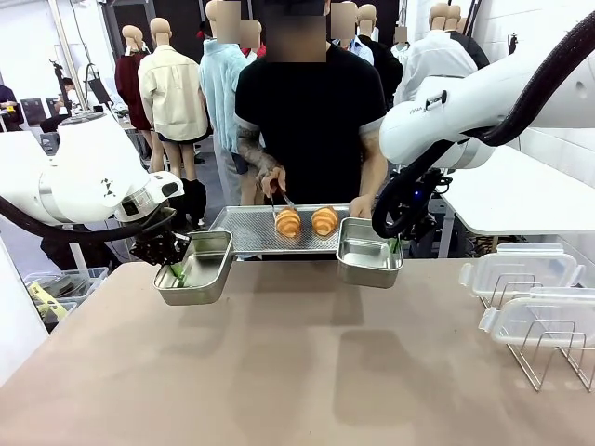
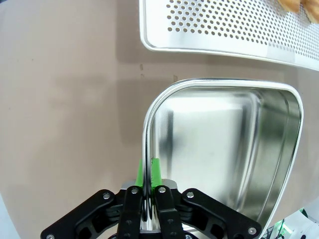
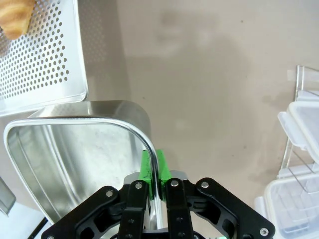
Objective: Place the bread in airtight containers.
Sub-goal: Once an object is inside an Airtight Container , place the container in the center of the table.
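The brown tabletop (image 1: 297,372) lies bare across its middle, which seems to keep room free for filling and closing the tins. At its far edge a person presents the perforated tray (image 1: 244,232) broadside to the robot; whether it rests on the tabletop or is held just above it I cannot tell. Flanking the tray's near corners are the airtight containers: the left tin (image 1: 200,265) toward the far-left corner of the tabletop and the right tin (image 1: 367,253) just right of the middle. Both are empty and both look lifted clear, judging by their shadows on the surface. Each is held mouth-up close to the tray, apparently so bread can be dropped straight in. The left gripper (image 1: 175,270) is clamped on the left tin's rim, one green pad inside the wall and one outside; the right gripper (image 1: 394,244) pinches the right tin's rim the same way. Near the right edge the clear lids (image 1: 521,272) stand in a wire rack (image 1: 548,358), likely parked there until sealing. The croissants (image 1: 287,221) sit side by side on the tray, and the person's hand (image 1: 270,179) holds tongs (image 1: 280,200) at the left one, presumably to move it. Counted: one tray, two tins, at least two lids, one rack, two croissants, one pair of tongs.
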Controlling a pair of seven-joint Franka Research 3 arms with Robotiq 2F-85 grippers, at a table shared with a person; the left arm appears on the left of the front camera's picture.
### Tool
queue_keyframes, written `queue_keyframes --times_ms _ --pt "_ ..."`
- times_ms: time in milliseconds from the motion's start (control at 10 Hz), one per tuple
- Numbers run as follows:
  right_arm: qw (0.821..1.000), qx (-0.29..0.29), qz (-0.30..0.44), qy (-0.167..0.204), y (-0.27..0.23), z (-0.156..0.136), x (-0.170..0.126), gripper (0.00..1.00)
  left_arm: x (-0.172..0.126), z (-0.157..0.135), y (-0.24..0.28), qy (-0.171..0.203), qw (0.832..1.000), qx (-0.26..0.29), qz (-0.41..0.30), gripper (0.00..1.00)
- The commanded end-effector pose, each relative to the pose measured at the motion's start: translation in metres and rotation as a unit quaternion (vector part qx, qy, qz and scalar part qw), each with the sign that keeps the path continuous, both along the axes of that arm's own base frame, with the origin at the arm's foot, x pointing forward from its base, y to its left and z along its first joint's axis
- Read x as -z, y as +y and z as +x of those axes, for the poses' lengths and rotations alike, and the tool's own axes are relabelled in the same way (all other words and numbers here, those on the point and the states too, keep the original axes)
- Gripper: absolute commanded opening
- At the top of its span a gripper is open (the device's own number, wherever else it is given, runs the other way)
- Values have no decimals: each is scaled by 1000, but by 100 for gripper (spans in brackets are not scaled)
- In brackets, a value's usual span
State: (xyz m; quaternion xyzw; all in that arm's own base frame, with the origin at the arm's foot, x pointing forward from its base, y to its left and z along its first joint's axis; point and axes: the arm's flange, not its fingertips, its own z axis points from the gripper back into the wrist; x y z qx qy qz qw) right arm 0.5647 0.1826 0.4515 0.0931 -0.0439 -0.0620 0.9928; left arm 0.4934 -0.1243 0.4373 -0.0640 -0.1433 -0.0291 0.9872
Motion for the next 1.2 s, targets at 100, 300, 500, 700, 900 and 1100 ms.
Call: queue_keyframes --times_ms 100,300,500,700,900,1100 --pt "1000 -5 0 -7 -1 -4 -2 0 -4 0 1 -5 1000 5 2 0" --pt "1000 -5 0 -7 -1 -4 -2 0 -4 0 1 -5 1000 5 2 0" --pt "1000 -5 0 -7 -1 -4 -2 0 -4 0 1 -5 1000 5 2 0" --pt "1000 -5 0 -7 -1 -4 -2 0 -4 0 1 -5 1000 5 2 0" --pt "1000 -5 0 -7 -1 -4 -2 0 -4 0 1 -5 1000 5 2 0" --pt "1000 -5 0 -7 -1 -4 -2 0 -4 0 1 -5 1000 5 2 0"
